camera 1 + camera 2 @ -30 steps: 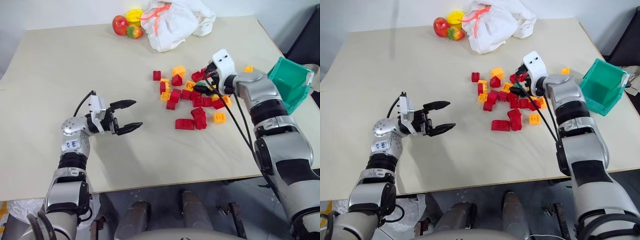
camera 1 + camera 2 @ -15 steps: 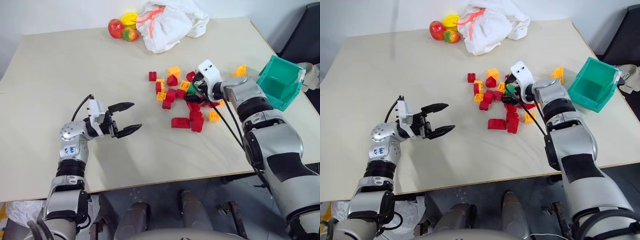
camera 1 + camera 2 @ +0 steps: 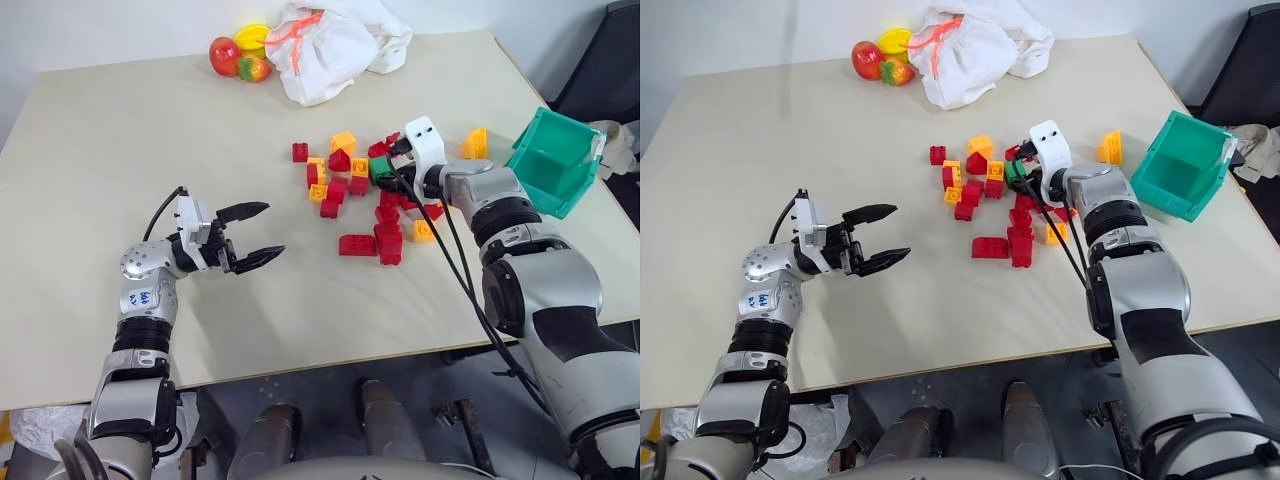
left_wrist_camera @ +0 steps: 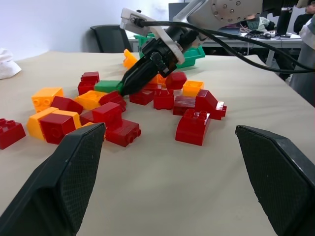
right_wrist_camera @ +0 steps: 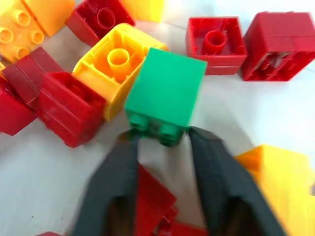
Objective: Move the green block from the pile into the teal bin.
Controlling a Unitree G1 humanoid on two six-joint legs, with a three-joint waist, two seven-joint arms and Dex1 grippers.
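The right gripper (image 5: 165, 142) pinches the green block's (image 5: 166, 95) studded end in the pile (image 3: 365, 190); the left gripper (image 3: 262, 236) hangs spread.

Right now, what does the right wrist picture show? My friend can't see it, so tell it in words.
The right pincer has its two black fingers closing on the studded end of the green block, which lies on its side on the pale table. Red and orange-yellow bricks crowd around it, one yellow brick touching its side.
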